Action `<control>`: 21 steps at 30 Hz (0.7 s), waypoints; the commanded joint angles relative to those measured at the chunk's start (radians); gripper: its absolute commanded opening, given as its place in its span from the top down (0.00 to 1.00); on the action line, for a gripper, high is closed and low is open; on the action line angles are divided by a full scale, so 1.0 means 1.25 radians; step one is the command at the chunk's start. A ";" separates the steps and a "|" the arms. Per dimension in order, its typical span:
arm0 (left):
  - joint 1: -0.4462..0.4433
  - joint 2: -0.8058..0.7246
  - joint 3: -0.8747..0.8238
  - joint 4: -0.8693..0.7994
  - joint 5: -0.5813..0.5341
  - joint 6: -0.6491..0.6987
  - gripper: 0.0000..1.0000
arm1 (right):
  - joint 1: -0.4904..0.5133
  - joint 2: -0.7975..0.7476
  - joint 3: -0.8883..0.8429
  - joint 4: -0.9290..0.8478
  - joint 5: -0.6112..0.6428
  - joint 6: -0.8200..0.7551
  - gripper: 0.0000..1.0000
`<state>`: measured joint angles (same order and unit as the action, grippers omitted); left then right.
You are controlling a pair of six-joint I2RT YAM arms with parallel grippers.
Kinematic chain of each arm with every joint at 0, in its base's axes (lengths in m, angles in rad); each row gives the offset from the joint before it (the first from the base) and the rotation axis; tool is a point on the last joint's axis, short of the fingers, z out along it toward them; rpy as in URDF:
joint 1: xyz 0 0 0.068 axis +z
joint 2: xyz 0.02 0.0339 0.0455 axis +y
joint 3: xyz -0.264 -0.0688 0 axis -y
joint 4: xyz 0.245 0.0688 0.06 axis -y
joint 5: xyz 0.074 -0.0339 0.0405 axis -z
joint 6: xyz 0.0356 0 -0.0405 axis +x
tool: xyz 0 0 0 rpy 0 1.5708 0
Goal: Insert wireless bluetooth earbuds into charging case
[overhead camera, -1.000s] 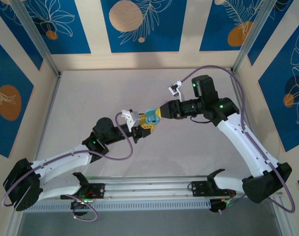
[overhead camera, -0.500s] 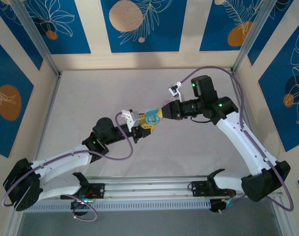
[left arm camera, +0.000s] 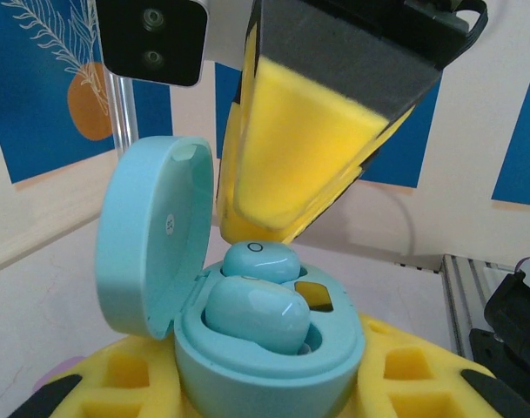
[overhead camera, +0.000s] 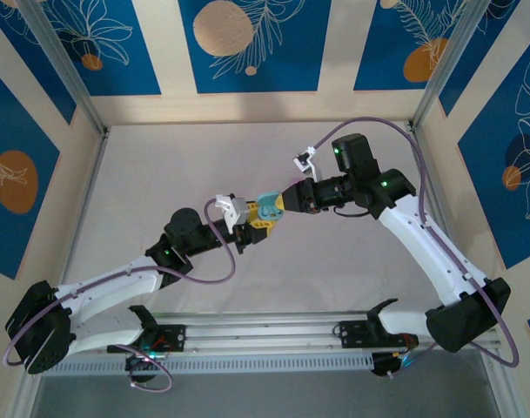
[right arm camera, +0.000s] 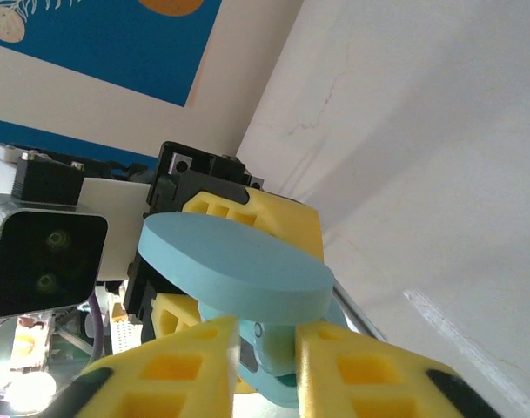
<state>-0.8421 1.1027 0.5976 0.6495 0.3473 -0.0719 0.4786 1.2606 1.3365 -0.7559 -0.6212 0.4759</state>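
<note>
From above, clenching the charging case [overhead camera: 266,209] aloft in the left gripper [overhead camera: 258,225], likely steadying it for the right gripper [overhead camera: 282,202]. Left wrist: cradling one earbud [left arm camera: 256,313] seated, a second earbud [left arm camera: 258,259] under yellow fingertips [left arm camera: 282,192]. Right wrist: pinching or released, cannot tell.

Open blue case [right arm camera: 234,270], right tool [right arm camera: 266,338] above

light: bright, even | shadows: faint, soft | focus: wrist views soft up close

Pale table [overhead camera: 160,183] (faintly veined); rail [overhead camera: 265,333] at edge.
</note>
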 commanded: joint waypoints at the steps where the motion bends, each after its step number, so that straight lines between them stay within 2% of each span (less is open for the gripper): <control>1: -0.009 -0.022 0.013 0.027 0.002 0.007 0.68 | -0.003 -0.021 0.027 -0.029 0.028 -0.014 0.69; 8: -0.009 -0.017 0.014 0.030 0.012 0.011 0.68 | -0.063 -0.091 -0.005 0.007 0.075 0.030 0.66; 12: -0.009 -0.011 0.012 0.028 0.026 0.014 0.68 | -0.071 -0.106 -0.010 0.083 0.084 0.097 0.57; 18: -0.009 0.002 0.019 0.028 0.045 0.011 0.68 | -0.061 -0.034 0.053 0.087 0.107 0.152 0.44; 21: -0.009 0.006 0.026 0.026 0.049 0.009 0.68 | -0.044 0.011 0.081 0.056 0.128 0.146 0.42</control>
<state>-0.8421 1.1046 0.5976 0.6498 0.3748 -0.0689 0.4042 1.2327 1.3972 -0.6552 -0.4881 0.6376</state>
